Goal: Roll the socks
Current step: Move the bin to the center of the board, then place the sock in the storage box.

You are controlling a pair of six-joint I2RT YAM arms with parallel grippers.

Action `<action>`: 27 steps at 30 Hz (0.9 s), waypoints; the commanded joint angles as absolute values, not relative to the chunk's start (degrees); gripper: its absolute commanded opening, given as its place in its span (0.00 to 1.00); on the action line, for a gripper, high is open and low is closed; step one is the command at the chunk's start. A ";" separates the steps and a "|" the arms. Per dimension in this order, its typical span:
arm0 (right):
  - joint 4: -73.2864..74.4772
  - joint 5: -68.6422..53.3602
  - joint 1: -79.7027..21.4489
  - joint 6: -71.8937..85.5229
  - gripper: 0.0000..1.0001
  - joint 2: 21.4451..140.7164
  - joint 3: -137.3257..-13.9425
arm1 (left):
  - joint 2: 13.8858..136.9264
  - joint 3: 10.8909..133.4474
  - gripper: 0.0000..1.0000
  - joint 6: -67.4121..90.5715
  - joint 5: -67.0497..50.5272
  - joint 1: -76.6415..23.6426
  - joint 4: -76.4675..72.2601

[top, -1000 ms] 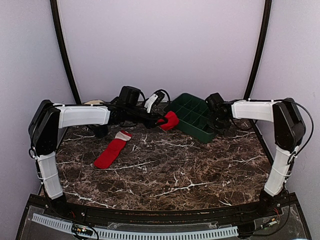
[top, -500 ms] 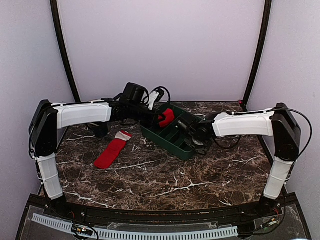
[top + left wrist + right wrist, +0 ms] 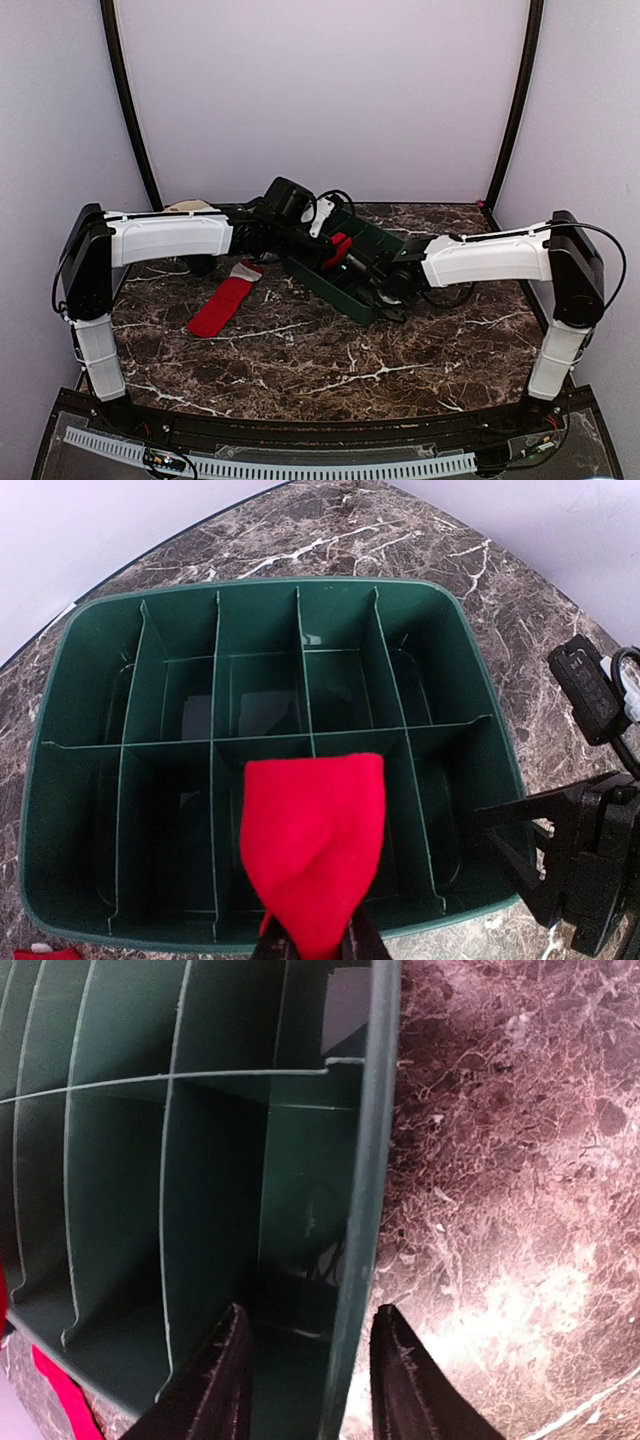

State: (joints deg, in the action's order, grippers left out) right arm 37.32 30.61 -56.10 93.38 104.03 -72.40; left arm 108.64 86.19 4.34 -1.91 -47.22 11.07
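Note:
A plain red rolled sock (image 3: 315,840) hangs from my left gripper (image 3: 310,945), which is shut on it just above the near row of a green divided tray (image 3: 470,670). From above, this sock (image 3: 337,248) and the left gripper (image 3: 335,258) sit over the tray's (image 3: 325,288) middle. The second sock (image 3: 222,303), red with a white-and-pink cuff, lies flat on the marble to the left. My right gripper (image 3: 310,1310) straddles the tray's side wall (image 3: 370,1160), one finger inside and one outside, opening to let go of it. From above the right gripper (image 3: 385,285) is at the tray's right end.
The tray's compartments all look empty. A black stand (image 3: 200,263) sits at the back left under the left arm. Black frame poles (image 3: 130,100) and purple walls close in the back and sides. Open marble (image 3: 340,350) lies in front of the tray.
The right gripper has dragged the tray from the back right leftward toward the middle. The left gripper has held the rolled sock nearly still as the tray came under it.

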 commanded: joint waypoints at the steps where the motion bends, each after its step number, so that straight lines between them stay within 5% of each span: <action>1: 34.77 31.75 -56.50 91.90 0.38 99.06 -69.97 | 106.78 86.87 0.00 3.34 1.16 -48.43 12.33; 27: 33.04 35.67 -56.43 82.19 0.42 84.73 -64.41 | 116.43 92.56 0.00 -1.94 9.47 -50.54 11.25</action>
State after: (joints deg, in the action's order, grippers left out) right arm 33.26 33.47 -56.27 83.74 86.87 -64.47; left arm 115.96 90.45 -0.27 8.27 -50.15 11.33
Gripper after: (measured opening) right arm 0.417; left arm 0.119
